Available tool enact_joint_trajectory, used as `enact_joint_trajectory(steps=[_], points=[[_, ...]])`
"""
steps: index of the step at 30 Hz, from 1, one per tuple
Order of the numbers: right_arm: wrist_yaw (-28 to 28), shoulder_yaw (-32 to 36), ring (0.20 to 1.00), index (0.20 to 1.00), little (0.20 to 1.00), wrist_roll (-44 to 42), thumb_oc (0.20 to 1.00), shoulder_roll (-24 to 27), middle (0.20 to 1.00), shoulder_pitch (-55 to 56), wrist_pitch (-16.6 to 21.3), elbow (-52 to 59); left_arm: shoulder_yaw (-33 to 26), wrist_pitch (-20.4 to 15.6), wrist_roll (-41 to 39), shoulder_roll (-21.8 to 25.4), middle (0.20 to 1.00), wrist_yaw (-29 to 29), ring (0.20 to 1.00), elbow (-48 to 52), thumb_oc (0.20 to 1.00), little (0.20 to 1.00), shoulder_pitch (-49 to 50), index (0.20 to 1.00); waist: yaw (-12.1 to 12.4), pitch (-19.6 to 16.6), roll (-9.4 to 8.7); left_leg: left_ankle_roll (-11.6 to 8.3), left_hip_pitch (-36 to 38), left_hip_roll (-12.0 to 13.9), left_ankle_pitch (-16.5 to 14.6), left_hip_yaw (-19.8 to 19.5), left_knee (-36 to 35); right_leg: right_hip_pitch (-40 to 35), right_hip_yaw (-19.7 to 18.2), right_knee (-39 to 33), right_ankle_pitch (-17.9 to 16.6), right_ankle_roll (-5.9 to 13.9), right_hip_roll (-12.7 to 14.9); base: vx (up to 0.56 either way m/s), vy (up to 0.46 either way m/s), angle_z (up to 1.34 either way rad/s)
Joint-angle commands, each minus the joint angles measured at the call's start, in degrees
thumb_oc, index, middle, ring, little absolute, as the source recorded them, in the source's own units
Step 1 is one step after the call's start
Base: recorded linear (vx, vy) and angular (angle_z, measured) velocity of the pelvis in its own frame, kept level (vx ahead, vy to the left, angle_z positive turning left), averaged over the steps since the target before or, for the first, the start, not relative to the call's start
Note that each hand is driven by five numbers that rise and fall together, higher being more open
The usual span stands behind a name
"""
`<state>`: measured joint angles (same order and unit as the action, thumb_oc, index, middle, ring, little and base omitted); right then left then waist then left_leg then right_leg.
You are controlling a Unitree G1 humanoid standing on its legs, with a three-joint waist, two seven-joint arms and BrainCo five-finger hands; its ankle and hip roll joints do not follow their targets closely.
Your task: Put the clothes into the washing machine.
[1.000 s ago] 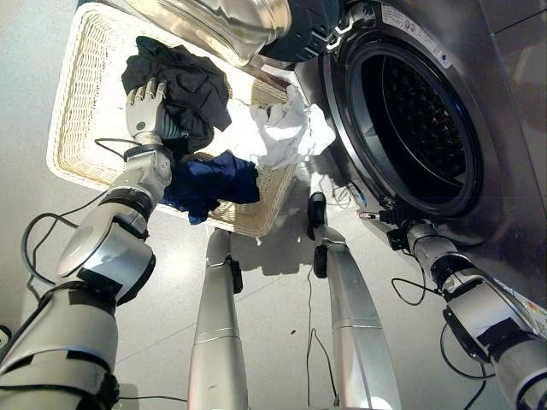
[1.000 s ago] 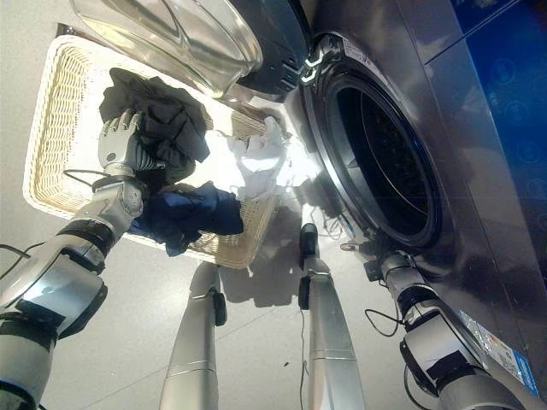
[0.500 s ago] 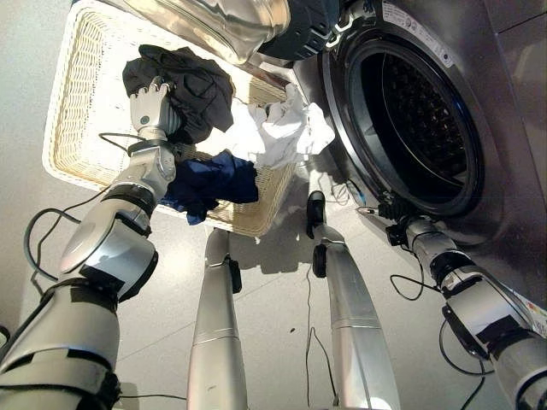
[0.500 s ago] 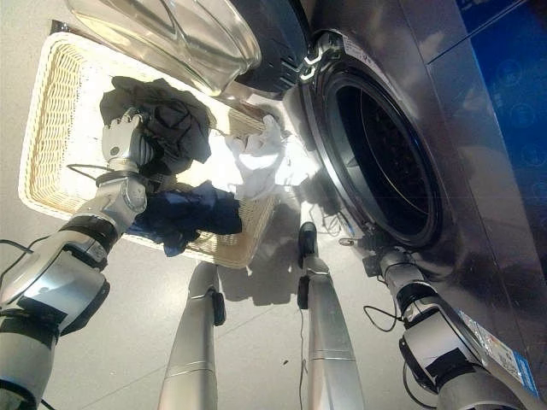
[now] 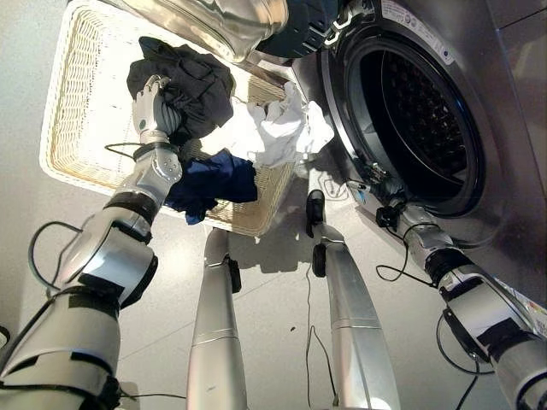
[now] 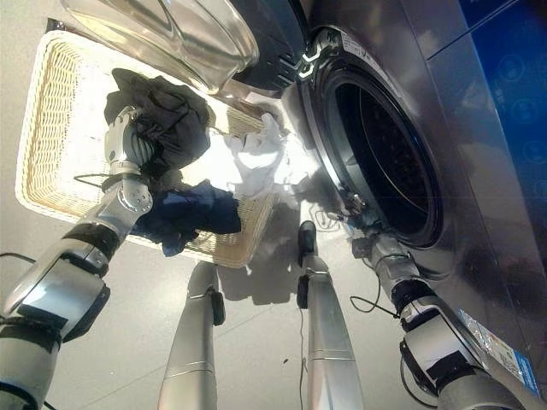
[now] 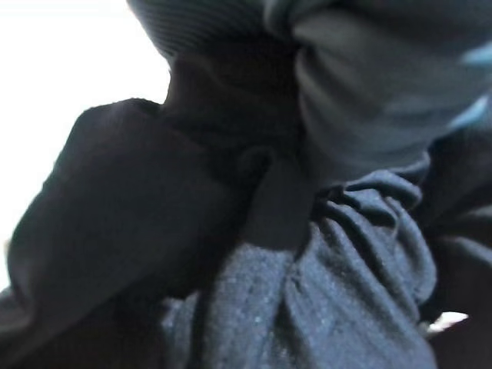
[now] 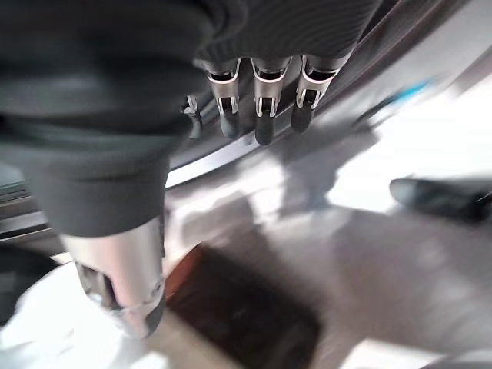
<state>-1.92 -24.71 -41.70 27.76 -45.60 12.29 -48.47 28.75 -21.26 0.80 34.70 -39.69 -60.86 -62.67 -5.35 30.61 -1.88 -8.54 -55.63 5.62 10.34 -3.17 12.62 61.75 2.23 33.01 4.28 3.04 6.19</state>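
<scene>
We start with the washing machine (image 5: 479, 128); its round drum opening (image 5: 419, 111) stands open and dark, with no cloth that we can see inside, and its glass door (image 5: 222, 21) is swung out over the wicker basket (image 5: 73, 94); the basket sits on the floor just beside the machine. The clothes all lie in the basket: a black garment (image 5: 192, 85) at the far end, a white garment (image 5: 273, 128) draped over the rim nearest the drum, and a navy garment (image 5: 209, 179) at the near rim.

Our left hand (image 5: 152, 107) rests against the black garment; its wrist view shows dark cloth bunched close against the fingers, and they are closed on it. Our right hand (image 6: 363, 235) hangs at the lower lip of the drum opening, fingers (image 8: 261, 100) straight and slack, holding nothing.

We judge the step in hand to be the first pick from the basket; the next move calls for a firm hold kept on the black garment, a lift clear of the rim and under the door, then a carry across to the drum.
</scene>
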Motion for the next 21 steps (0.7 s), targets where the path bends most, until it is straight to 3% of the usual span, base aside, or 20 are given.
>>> enact_joint_trajectory(steps=[1,6,11,19,20,21], points=[[1.4,3.2,1.0,1.0,1.0,-5.7,1.0,0.2,1.0,4.6,3.1,8.2,-5.4,-9.9,-3.1,-2.2,0.2,-4.1,0.2,8.3,0.2,0.2,1.1,0.2,1.7,-0.8,-1.31,2.28,-0.1,-5.4,-6.2,0.4,4.8,-3.1,0.2,-13.0,-9.3,2.94,-4.0,0.0,0.0,0.0],[0.9,5.8,1.0,1.0,1.0,-9.8,1.0,-0.7,1.0,8.4,3.6,17.2,-8.7,-15.7,-3.8,-4.1,0.2,-3.3,0.2,18.3,0.2,0.2,7.8,0.2,2.4,-0.8,-0.88,2.51,-0.2,-5.8,-6.4,0.0,4.6,-3.0,0.8,-12.6,-9.0,3.05,-3.7,0.0,0.0,0.0],[-3.5,8.8,1.0,1.0,1.0,-15.5,1.0,-1.9,1.0,11.5,3.5,24.0,-11.2,-21.1,-1.0,-6.3,0.2,-2.1,0.2,25.8,0.2,0.2,12.4,0.2,3.0,-0.8,-0.42,2.91,-0.3,-6.1,-6.5,-0.3,5.0,-3.1,1.2,-11.9,-8.6,3.14,-3.4,0.0,-0.002,0.03],[-10.2,10.0,1.0,1.0,1.0,-21.1,1.0,-2.6,1.0,13.8,0.6,32.6,-11.5,-23.6,0.3,-7.3,0.2,4.1,0.2,35.7,0.2,0.2,16.1,0.2,3.5,-0.8,-0.02,3.36,-0.1,-6.6,-6.3,-0.6,5.1,-3.5,1.8,-11.7,-8.6,3.34,-3.0,0.0,0.0,0.0],[-13.4,9.9,1.0,1.0,1.0,-22.8,1.0,-2.9,1.0,14.3,-1.5,36.0,-11.0,-23.8,-0.6,-7.0,0.2,8.6,0.2,40.0,0.2,0.2,16.9,0.2,3.7,-0.8,0.12,3.57,-0.1,-6.8,-6.2,-0.6,5.0,-3.5,2.1,-11.8,-8.7,3.42,-2.8,0.01,-0.021,0.06],[-13.9,9.9,1.0,1.0,1.0,-22.9,1.0,-3.0,1.0,14.5,-1.8,36.5,-10.9,-23.6,-0.9,-7.1,0.2,9.5,0.2,40.7,0.2,0.2,17.1,0.2,3.8,-0.8,0.14,3.61,0.0,-6.9,-6.2,-0.7,4.9,-3.6,2.1,-11.9,-8.7,3.44,-2.7,0.02,-0.032,0.08]])
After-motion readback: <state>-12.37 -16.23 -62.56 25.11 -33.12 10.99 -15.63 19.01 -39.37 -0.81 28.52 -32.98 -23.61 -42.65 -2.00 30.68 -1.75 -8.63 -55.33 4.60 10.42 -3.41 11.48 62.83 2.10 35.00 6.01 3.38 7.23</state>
